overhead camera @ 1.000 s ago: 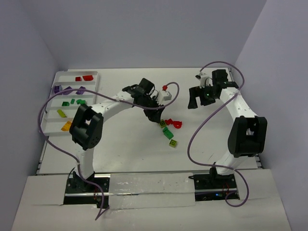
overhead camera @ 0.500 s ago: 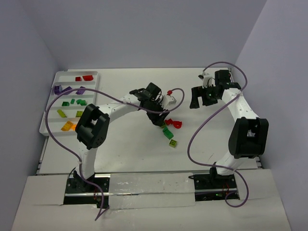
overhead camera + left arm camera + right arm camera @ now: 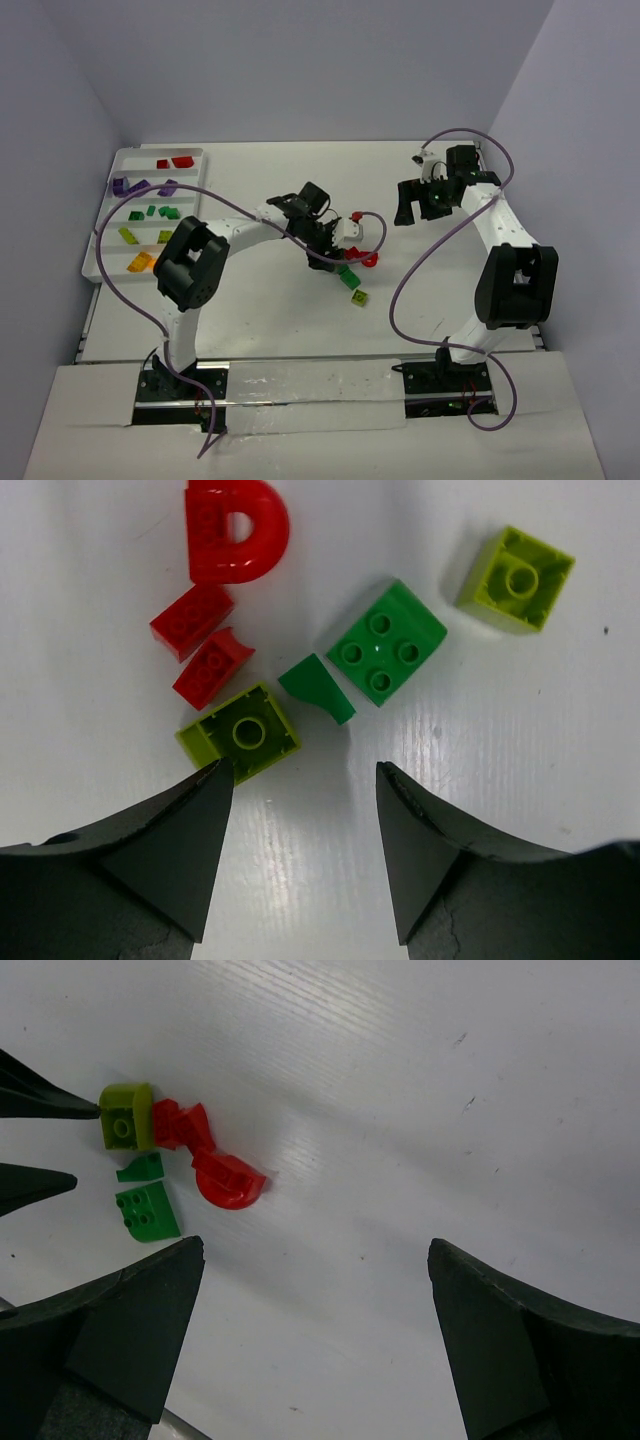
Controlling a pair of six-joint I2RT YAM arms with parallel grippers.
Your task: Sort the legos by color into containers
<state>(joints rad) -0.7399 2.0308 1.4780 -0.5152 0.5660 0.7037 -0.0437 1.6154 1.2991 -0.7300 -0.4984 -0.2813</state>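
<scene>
A loose pile of legos lies mid-table: a red arch [image 3: 237,530], two small red bricks [image 3: 192,622], an upside-down lime brick [image 3: 241,732], a dark green wedge [image 3: 316,688], a green 2x2 brick [image 3: 387,642] and a lime brick [image 3: 516,578]. My left gripper [image 3: 302,767] is open and empty just short of the pile, one finger touching or nearly touching the upside-down lime brick; it also shows in the top view [image 3: 336,254]. My right gripper [image 3: 315,1248] is open and empty, high above the table to the pile's right [image 3: 403,208]. The white tray [image 3: 160,151] sits far left.
The tray's rows hold red [image 3: 175,162], purple [image 3: 140,186], green [image 3: 157,211], lime [image 3: 128,235] and orange [image 3: 139,262] bricks. Purple cables loop over the table from both arms. The red arch [image 3: 368,259] and a lime brick [image 3: 358,297] mark the pile's edges.
My left gripper has turned and dropped down to the pile's edge. The right gripper has barely shifted.
</scene>
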